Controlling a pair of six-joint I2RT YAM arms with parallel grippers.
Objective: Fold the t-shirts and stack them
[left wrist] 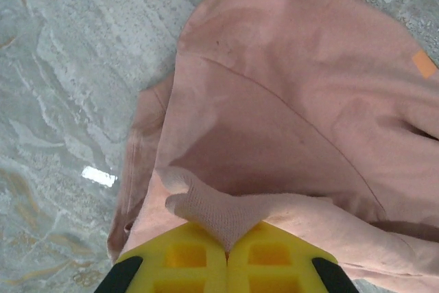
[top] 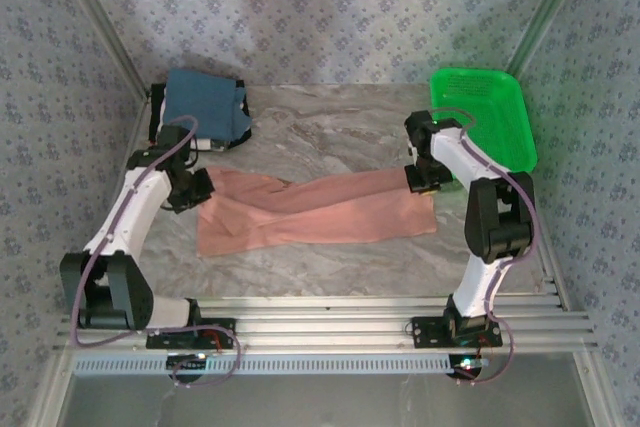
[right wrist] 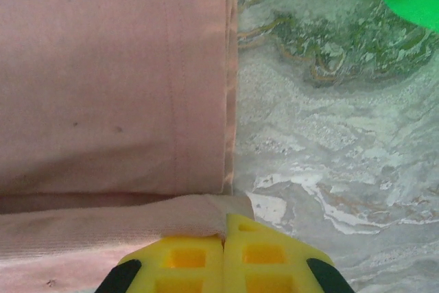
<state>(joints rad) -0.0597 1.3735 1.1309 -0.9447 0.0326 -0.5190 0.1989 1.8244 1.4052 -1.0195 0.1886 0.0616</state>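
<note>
The salmon-pink t-shirt (top: 320, 209) lies across the middle of the counter (top: 330, 137) as a long band running from 9 o'clock to 3 o'clock. It is already doubled lengthwise, but unevenly, with the layers crossing near the centre. The left fingers (left wrist: 185, 259) are pressed together on a small bunched nub of cloth at the 9 o'clock end. The right fingers (right wrist: 264, 255) are pinched on the corner of a hem at the 3 o'clock end.

Both grips look shallow. If the two ends are raised at different rates or pulled apart, I judge the nub on the left could slip free, and that end would drop in a heap. The left pinch may also hold only one layer, so the lower layer could trail behind and spoil the fold. Since the layers are already skewed, bringing one end over the other risks a crooked packet.

The folded stack (top: 205, 102), blue on top, sits at 10 o'clock just beyond the left arm, so a wide swing could knock it. The green basket (top: 478, 73) sits at 2 o'clock, close behind the right arm, and I can see nothing inside it.
</note>
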